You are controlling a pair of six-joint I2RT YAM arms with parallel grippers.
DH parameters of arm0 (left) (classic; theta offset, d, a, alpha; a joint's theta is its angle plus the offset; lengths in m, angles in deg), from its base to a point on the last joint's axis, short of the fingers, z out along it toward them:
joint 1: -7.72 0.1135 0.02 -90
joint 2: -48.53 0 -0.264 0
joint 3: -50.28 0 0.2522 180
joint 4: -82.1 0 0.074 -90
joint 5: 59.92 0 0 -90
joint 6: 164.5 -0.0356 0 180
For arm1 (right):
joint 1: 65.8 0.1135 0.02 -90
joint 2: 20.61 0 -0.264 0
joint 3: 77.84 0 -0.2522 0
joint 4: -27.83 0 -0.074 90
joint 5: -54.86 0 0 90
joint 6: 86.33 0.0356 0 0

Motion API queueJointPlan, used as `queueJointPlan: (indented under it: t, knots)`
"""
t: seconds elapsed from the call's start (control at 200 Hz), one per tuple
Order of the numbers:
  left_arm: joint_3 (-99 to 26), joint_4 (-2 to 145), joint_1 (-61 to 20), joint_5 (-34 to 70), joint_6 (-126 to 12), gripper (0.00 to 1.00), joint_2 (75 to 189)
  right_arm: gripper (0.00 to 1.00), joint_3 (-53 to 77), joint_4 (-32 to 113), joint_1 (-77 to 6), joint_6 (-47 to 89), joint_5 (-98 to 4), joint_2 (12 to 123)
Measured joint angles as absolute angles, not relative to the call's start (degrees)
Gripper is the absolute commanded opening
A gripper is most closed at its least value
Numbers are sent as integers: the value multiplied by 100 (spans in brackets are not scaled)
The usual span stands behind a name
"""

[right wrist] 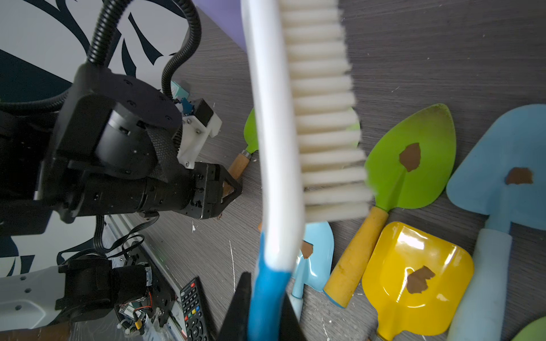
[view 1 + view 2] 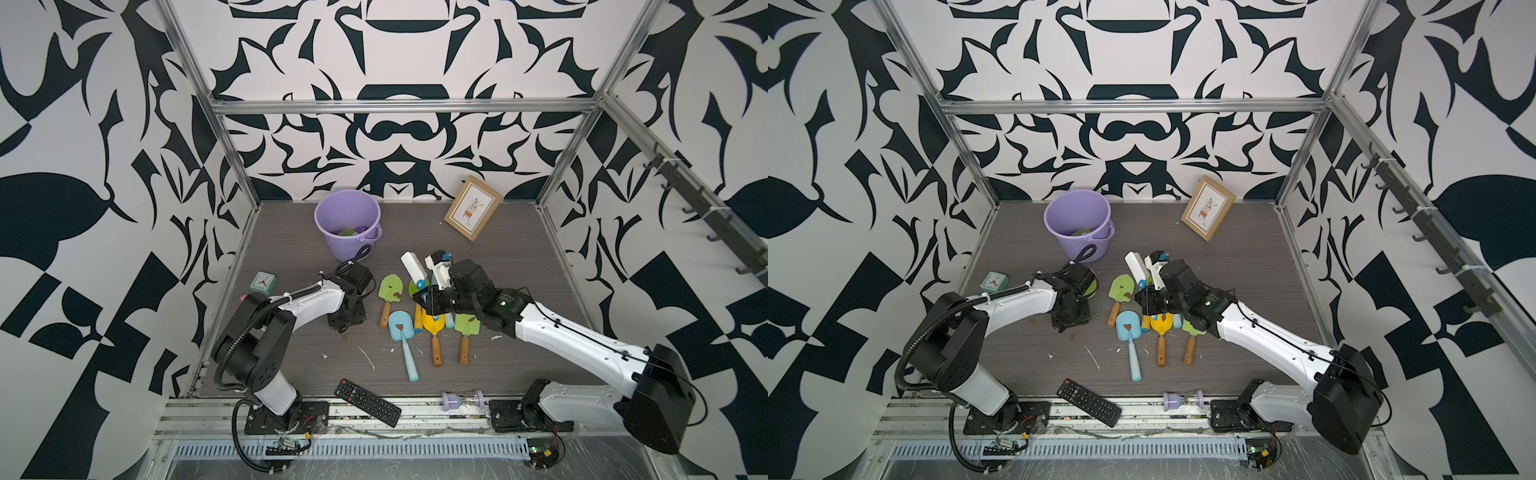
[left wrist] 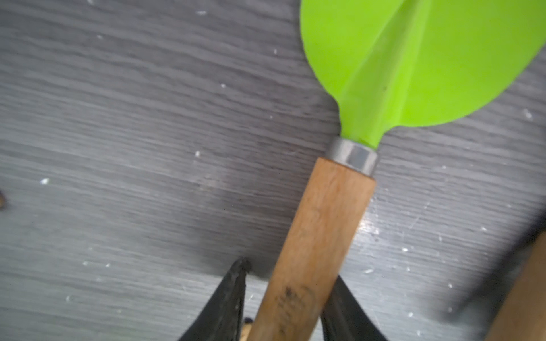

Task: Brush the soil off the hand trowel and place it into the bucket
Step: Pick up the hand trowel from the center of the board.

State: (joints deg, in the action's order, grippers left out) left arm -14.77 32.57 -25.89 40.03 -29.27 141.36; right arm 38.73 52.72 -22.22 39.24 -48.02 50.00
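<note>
Left wrist view.
Kim: green trowel [image 3: 413, 65] sits near the bucket [image 2: 338, 245], not in it. Left gripper [image 3: 291, 274] straddles its wooden handle; cannot tell whether it pinches. Soil [image 1: 410, 157] dots the other trowels; none shows on this face.
Ravi: right gripper [image 1: 266, 292] clamps the brush [image 1: 322, 118]. Suggest: firm the hold, turn soiled face up, sweep outward over the counter [image 3: 118, 118].
</note>
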Motion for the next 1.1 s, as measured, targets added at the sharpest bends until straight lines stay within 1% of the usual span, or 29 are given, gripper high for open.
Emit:
queueJointPlan:
  t: [0.245, 0.32, 0.38, 0.535, 0.66, 1.1]
  knots:
    - [-1531, 3277, -2576, 3964, -3139, 41, 14191, 0, 3941, 5207, -2225, 3972, -4817, 5033]
    - [-1560, 3320, -2576, 3931, -3200, 37, 14209, 0, 3983, 5191, -2225, 3981, -4817, 5033]
    - [-1568, 3355, -2571, 3911, -3257, 37, 14220, 0, 4029, 5178, -2225, 3997, -4817, 5033]
    - [-1588, 3364, -2597, 3942, -3408, 39, 14239, 0, 4103, 5146, -2227, 4029, -4826, 5033]
    - [-1584, 3386, -2724, 4158, -3550, 39, 14239, 0, 4107, 5082, -2227, 4053, -4844, 5033]
    - [-1230, 3993, -2801, 4156, -3729, 38, 13966, 0, 4147, 4903, -2227, 4125, -4927, 5051]
